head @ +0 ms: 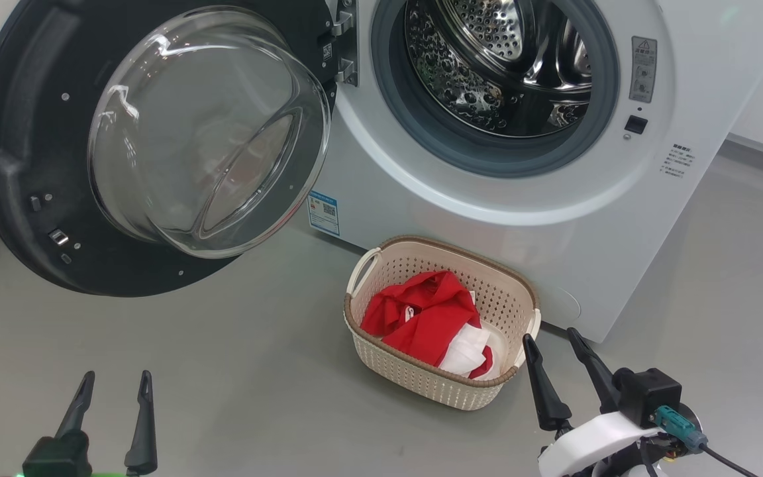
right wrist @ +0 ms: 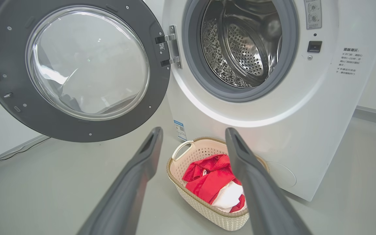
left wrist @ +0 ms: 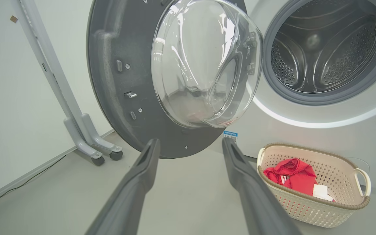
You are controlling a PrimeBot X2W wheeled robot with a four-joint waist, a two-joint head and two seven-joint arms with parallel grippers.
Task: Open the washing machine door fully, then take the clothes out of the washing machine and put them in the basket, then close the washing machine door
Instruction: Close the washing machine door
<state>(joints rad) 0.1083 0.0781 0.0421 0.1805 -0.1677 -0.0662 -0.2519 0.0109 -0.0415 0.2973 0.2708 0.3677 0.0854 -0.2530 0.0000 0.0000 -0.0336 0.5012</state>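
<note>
L gripper [head: 117, 375] & R gripper [head: 549, 334] both spread, empty; door [head: 209, 132] swung wide, clothes [head: 428, 315] in basket [head: 421, 383] by washer [head: 487, 218]

left gripper [head: 117, 379]: two slim black tapered fingers on a black block [head: 57, 454], green glow [head: 22, 474] beneath. right gripper [head: 550, 336]: same fingers, white wrist shell [head: 587, 440], black box [head: 650, 392], teal connector [head: 679, 425] feeding a black cable [head: 729, 461].
</note>
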